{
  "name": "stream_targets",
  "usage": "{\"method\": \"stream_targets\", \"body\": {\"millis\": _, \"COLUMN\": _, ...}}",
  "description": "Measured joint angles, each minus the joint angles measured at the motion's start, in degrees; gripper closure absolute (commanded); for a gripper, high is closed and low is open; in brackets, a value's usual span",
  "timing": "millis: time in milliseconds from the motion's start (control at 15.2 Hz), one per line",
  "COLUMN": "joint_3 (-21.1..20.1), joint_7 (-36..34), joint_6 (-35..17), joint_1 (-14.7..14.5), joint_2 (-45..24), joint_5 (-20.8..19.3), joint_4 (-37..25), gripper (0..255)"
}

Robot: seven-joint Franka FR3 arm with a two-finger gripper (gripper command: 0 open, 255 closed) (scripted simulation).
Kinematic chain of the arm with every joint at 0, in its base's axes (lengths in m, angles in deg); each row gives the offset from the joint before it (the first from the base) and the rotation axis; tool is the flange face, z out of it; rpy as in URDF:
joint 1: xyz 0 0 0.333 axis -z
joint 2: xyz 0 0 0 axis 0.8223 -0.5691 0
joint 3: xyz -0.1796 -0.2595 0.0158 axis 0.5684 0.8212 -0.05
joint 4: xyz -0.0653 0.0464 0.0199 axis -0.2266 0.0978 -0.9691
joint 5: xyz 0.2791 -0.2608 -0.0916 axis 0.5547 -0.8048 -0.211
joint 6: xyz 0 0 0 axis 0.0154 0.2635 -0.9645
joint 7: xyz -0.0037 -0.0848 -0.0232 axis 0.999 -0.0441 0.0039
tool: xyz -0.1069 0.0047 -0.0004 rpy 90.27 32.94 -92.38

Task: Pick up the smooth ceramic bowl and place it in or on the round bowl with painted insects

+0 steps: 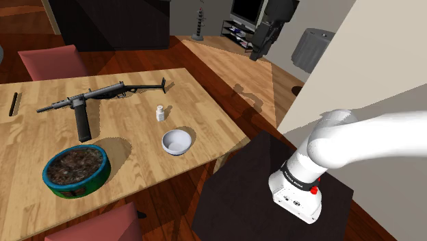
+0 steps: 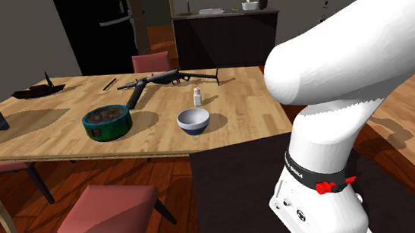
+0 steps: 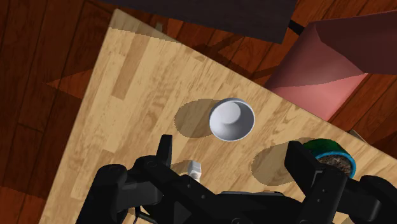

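Note:
A small pale smooth bowl [image 1: 176, 142] [image 2: 194, 120] stands upright near the wooden table's [image 1: 205, 103] edge closest to the stand. A round bowl with a green-and-teal rim and a dark patterned inside [image 1: 75, 170] [image 2: 107, 121] sits on the same table, further toward the shoulder view's left. My black gripper [image 1: 258, 51] hangs high over the table, well apart from both. In the wrist view its fingers [image 3: 165, 151] stand wide apart around nothing, gripper [image 3: 234, 159] open, with the pale bowl [image 3: 231, 119] far below and the patterned bowl [image 3: 331, 156] beside one finger.
A dark submachine gun [image 1: 89, 103] [image 2: 169, 79] lies across the table's middle. A small white bottle [image 1: 160, 113] [image 2: 197, 97] stands just behind the pale bowl. Red chairs [image 1: 51, 61] [image 2: 107, 219] flank the table. A dark model boat [image 2: 40, 90] sits at its far end.

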Motion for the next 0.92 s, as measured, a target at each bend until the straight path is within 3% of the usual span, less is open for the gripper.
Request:
{"method": "stream_targets", "body": {"millis": 330, "joint_3": -0.54, "joint_7": -0.45, "joint_6": -5.73, "joint_1": -0.03, "joint_2": -1.27, "joint_5": 0.75, "joint_4": 4.56, "gripper": 0}}
{"method": "stream_targets", "body": {"millis": 924, "joint_3": -2.29, "joint_7": -1.33, "joint_6": -25.01, "joint_1": -0.22, "joint_2": -10.29, "joint_5": 3.17, "joint_4": 14.82, "gripper": 0}}
